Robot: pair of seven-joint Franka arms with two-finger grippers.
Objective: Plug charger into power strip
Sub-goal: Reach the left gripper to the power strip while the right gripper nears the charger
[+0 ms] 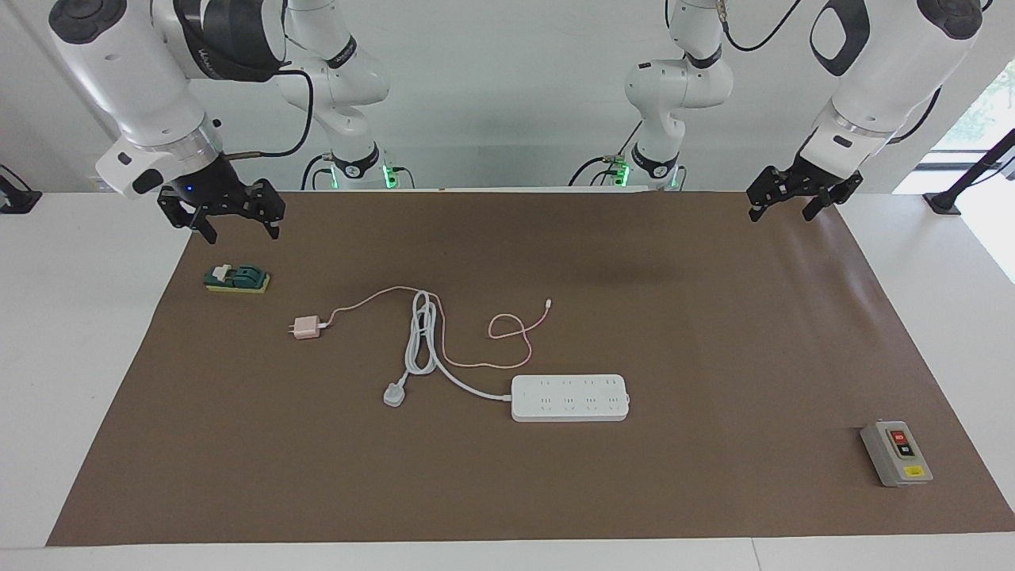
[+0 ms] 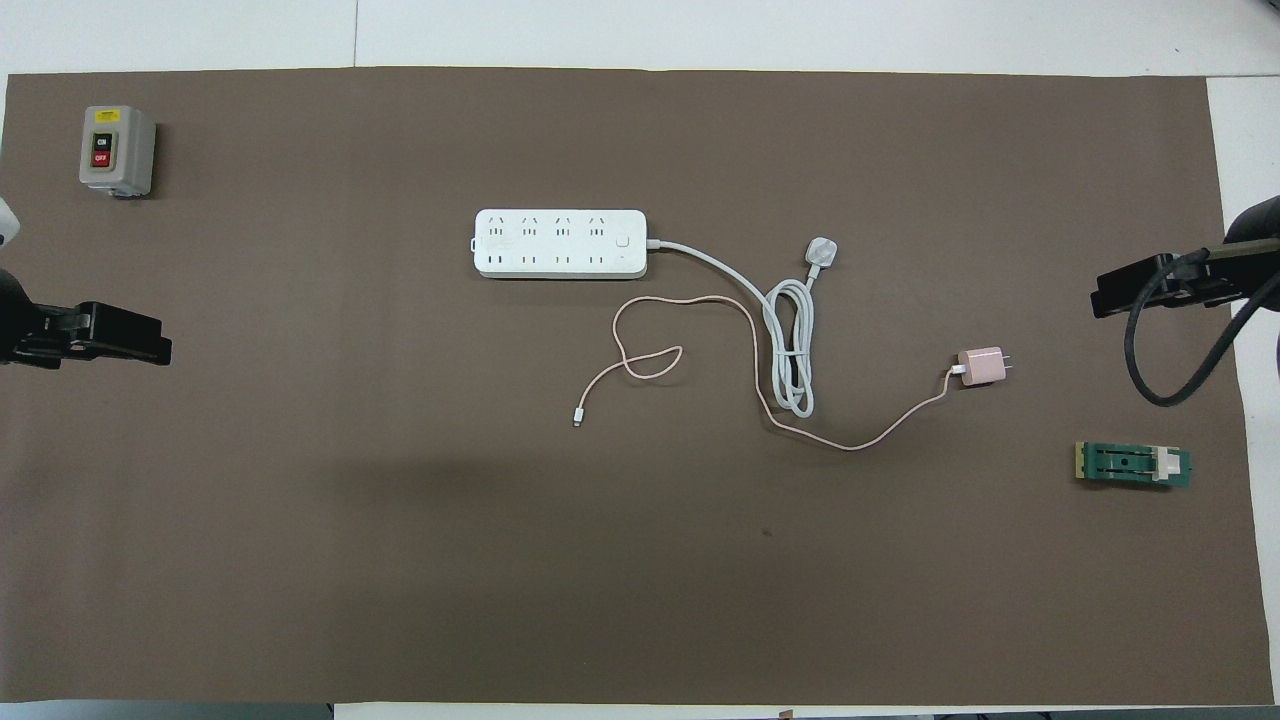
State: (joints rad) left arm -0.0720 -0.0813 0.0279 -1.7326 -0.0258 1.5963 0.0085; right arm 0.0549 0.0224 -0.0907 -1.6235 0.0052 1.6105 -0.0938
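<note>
The charger point(image 1: 305, 327) point(image 2: 981, 366) is a small pale-pink cube lying on the brown mat, and its thin pink cable point(image 1: 507, 325) loops toward the power strip. The power strip point(image 1: 569, 397) point(image 2: 560, 243) is a long white block with two rows of sockets, farther from the robots than the charger. My right gripper point(image 1: 240, 231) point(image 2: 1110, 300) hangs open in the air over the mat's edge at the right arm's end, touching nothing. Also open and holding nothing, my left gripper point(image 1: 783, 212) point(image 2: 150, 350) waits over the mat's edge at the left arm's end.
The strip's thick grey-white cord is coiled beside the charger's cable and ends in a three-pin plug point(image 1: 394, 394) point(image 2: 821, 251). A green block point(image 1: 236, 279) point(image 2: 1133, 465) lies below the right gripper. A grey box with red and black buttons point(image 1: 896, 453) point(image 2: 117, 150) stands at the left arm's end.
</note>
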